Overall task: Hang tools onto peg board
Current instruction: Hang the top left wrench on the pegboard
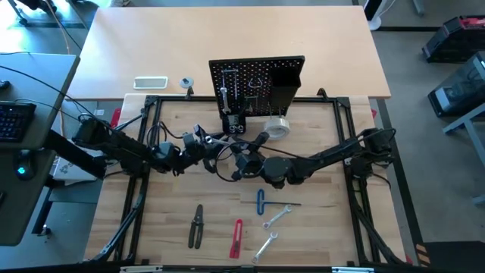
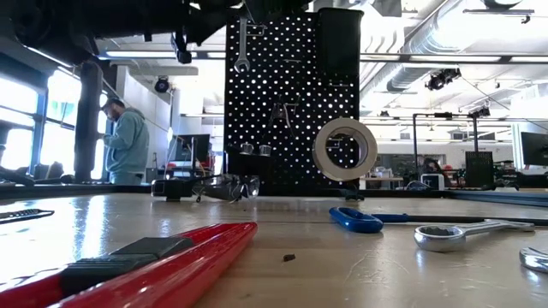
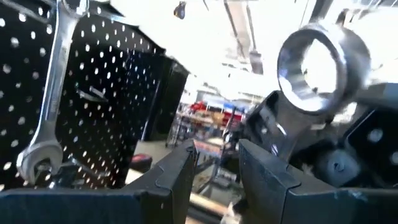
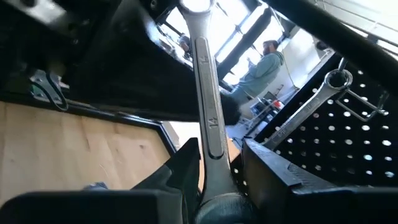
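My right gripper point(image 4: 214, 171), at centre frame in the high view, is clamped on a long silver combination wrench point(image 4: 208, 106). My left gripper point(image 3: 214, 171), just left of it, has its fingers slightly parted, with the wrench's ring end point(image 3: 317, 62) beside them; whether they hold anything I cannot tell. The black perforated upright peg board point(image 1: 258, 83) stands at upper centre, one silver wrench point(image 2: 242, 47) already hanging on it, a pale tape roll point(image 1: 277, 127) hanging near its base.

Upright black peg board point(image 1: 258, 85) holds one hanging silver wrench point(image 2: 242, 47); tape roll point(image 1: 277, 127) hangs from it. Pliers point(image 1: 197, 225), red cutter point(image 1: 237, 237), blue-handled tool point(image 1: 261, 202), two wrenches point(image 1: 276, 218) lie flat.
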{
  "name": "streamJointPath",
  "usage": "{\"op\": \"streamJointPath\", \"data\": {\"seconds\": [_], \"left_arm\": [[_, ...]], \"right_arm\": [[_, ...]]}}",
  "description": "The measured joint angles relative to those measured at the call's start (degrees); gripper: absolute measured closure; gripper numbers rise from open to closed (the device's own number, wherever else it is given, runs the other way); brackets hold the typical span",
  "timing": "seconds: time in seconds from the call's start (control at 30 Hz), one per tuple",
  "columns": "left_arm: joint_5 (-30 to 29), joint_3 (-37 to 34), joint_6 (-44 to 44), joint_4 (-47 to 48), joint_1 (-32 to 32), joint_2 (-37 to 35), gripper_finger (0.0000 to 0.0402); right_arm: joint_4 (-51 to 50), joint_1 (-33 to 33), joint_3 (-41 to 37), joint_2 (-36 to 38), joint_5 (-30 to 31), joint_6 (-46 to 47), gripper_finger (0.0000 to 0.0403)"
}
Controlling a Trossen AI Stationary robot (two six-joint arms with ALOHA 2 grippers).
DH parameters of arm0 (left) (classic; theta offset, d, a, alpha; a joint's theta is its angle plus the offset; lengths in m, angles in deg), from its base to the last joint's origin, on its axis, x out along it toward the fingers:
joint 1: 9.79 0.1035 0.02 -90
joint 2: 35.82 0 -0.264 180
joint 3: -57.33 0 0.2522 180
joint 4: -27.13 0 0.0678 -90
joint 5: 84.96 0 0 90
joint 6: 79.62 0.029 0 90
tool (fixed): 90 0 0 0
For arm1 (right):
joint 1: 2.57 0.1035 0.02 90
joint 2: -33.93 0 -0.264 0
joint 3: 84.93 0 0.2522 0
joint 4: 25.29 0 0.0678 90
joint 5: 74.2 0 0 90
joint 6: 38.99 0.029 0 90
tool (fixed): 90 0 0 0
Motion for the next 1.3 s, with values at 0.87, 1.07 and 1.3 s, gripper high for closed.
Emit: {"op": "streamJointPath", "data": {"seconds": [0.87,1.07,1.3], "left_arm": [[2.9,0.0,0.5,0.8,-0.4,-0.1,0.0282],[2.8,0.0,2.3,-1.9,0.2,-0.1,0.0282],[2.6,0.0,1.7,-1.5,0.7,-0.1,0.0320]], "right_arm": [[0.2,1.0,0.0,0.0,3.2,-2.7,0.0302],[0.0,1.0,0.0,0.0,2.7,-1.6,0.0302],[-0.1,0.9,0.0,0.0,2.7,-0.5,0.0302]]}}
